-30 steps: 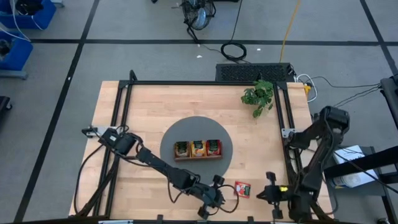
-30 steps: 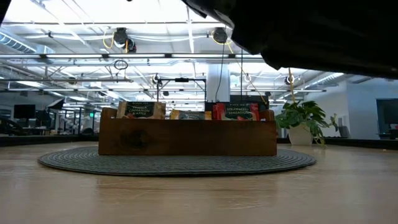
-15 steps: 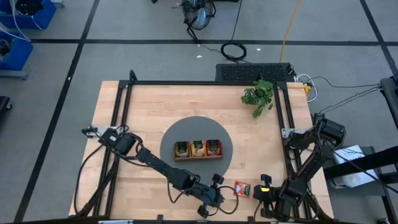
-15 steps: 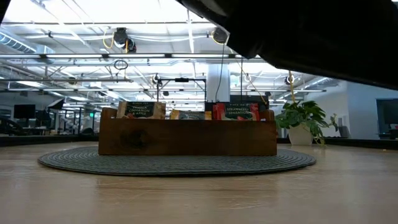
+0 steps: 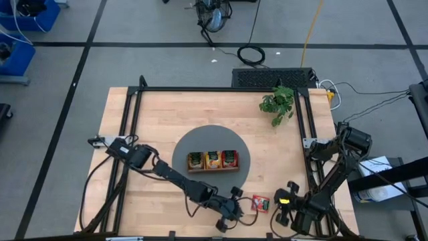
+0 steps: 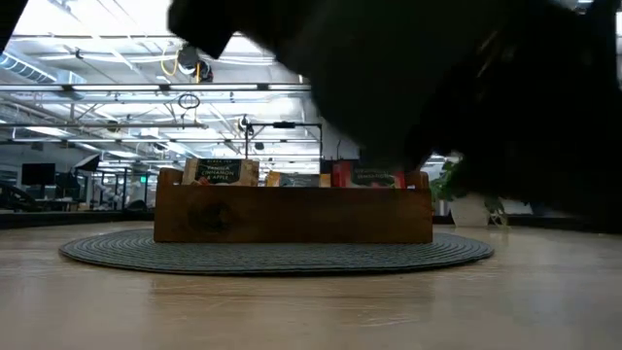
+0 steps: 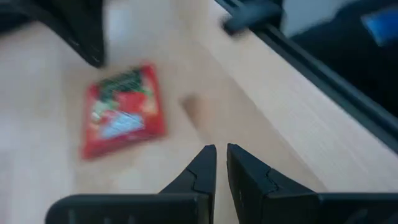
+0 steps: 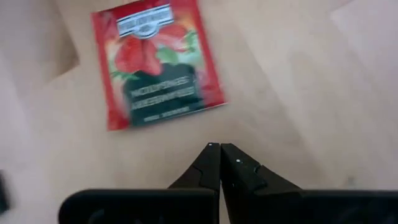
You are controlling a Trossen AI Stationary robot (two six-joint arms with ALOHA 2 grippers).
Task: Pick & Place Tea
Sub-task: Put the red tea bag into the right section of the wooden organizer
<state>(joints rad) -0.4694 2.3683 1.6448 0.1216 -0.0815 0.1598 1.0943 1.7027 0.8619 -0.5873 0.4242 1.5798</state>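
A red tea sachet (image 5: 260, 203) (image 7: 124, 112) (image 8: 155, 62) lies flat on the wooden table near its front edge. No gripper touches it. My left gripper (image 5: 239, 205) (image 7: 221, 155) hangs just left of it, its fingers drawn almost together with only a thin slit and nothing between them. My right gripper (image 5: 277, 204) (image 8: 220, 149) is shut and points down at the table just right of the sachet. More tea sachets (image 5: 212, 158) stand upright in the wooden tray (image 6: 292, 214).
The tray stands on a round grey mat (image 5: 200, 137) at the table's middle. A small potted plant (image 5: 277, 104) is at the far right. Black frame rails (image 5: 311, 154) run along the table's sides. An arm's dark bulk (image 6: 437, 78) fills the low view's top.
My right gripper has come down toward the table beside the red sachet, edging toward the table's far side and rolling about its own line. My left gripper has sunk a little. The sachet has stayed where it lay.
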